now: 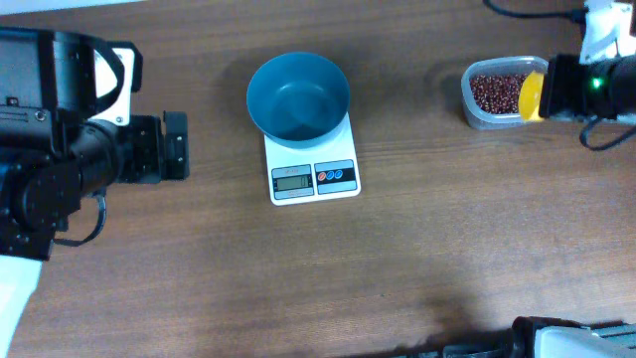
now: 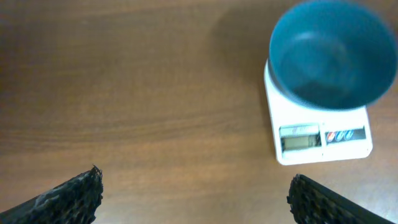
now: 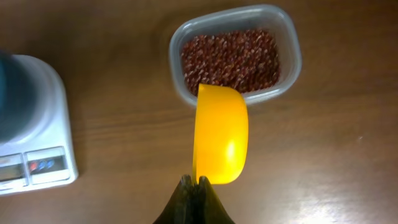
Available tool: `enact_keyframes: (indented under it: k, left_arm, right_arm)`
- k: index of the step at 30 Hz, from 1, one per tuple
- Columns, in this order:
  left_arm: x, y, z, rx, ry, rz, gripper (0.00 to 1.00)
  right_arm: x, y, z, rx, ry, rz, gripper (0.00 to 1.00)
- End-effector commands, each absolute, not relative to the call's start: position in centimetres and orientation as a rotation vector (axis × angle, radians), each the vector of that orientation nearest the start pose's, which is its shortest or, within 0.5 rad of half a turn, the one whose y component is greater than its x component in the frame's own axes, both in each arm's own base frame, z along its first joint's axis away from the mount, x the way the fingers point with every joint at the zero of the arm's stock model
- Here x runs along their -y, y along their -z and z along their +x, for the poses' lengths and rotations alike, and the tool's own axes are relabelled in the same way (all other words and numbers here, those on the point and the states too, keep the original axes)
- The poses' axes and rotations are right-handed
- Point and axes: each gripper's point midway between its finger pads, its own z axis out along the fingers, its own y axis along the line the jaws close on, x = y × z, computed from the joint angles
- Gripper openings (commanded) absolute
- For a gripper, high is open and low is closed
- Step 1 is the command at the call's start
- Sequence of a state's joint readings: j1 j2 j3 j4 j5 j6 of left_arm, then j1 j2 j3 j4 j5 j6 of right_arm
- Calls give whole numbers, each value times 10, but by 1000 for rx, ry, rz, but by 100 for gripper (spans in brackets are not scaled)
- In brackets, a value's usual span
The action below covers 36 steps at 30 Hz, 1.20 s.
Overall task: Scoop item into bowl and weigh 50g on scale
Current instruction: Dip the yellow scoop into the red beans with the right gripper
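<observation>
The teal-blue bowl (image 1: pixel 298 96) stands empty on the white scale (image 1: pixel 312 176) at the table's middle; both also show in the left wrist view, bowl (image 2: pixel 329 53) and scale (image 2: pixel 323 140). The red-brown beans (image 1: pixel 494 91) fill a clear tub (image 1: pixel 477 114) at the far right, also in the right wrist view (image 3: pixel 230 57). My right gripper (image 3: pixel 195 180) is shut on a yellow scoop (image 3: pixel 221 134), held well above the tub; it also shows overhead (image 1: pixel 533 95). My left gripper (image 2: pixel 193 186) is open and empty over bare table, left of the scale.
The table is dark brown wood. The left arm's black body (image 1: pixel 60 149) takes up the far left. Dark equipment (image 1: pixel 556 338) lies along the front edge at the right. The scale's corner (image 3: pixel 37 149) shows left in the right wrist view.
</observation>
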State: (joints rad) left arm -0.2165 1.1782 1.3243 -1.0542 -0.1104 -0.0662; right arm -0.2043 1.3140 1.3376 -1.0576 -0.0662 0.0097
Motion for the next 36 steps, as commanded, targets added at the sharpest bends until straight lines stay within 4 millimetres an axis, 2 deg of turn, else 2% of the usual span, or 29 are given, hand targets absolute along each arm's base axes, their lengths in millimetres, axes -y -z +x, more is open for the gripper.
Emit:
enact_keyframes:
  k: [1,4,6,9,11,13,14,15,16,21,25,27,30,36]
  left_arm:
    - [58,-274,309,-2406,107,65,99]
    - [50,-267,305,-2439,13,134,99]
    - [30,-263,302,-2464,-129,92,99]
    - [29,-261,300,-2473,-138,92,99]
    - [29,-261,300,-2472,-138,92,99]
    - [29,-261,300,-2472,-138,92,99]
    - [29,-261,300,-2472,-138,92,99]
    - [29,-261,300,-2472,-138,92,99]
    - [29,-261,300,-2472,-138,92,99]
    - [29,-261,300,-2473,-138,92,99]
    - [28,-259,297,-2484,-141,94,99]
    - [28,-259,296,-2490,-143,95,99]
    - [24,-259,297,-2487,-168,86,99]
    - [11,-262,297,-2470,-266,53,99]
  right_arm:
    - [80,-214,340,-2594,155,194,4]
    - [89,-196,366,-2592,192,163,4]
    - [110,-183,385,-2579,327,191,4]
    - [118,-161,393,-2621,375,175,4]
    - [118,-142,396,-2665,365,171,4]
    - [112,-114,398,-2736,298,170,4]
    - [101,-102,400,-2762,204,160,4]
    - [90,-99,403,-2764,118,148,4]
    - [81,-100,407,-2747,29,167,4]
    - [66,-104,412,-2712,-118,284,4]
    - [81,-104,409,-2684,-148,498,4]
    - [90,-108,407,-2641,-311,590,4]
    - [99,-114,405,-2581,-460,704,4]
    - [109,-131,401,-2461,-737,757,4]
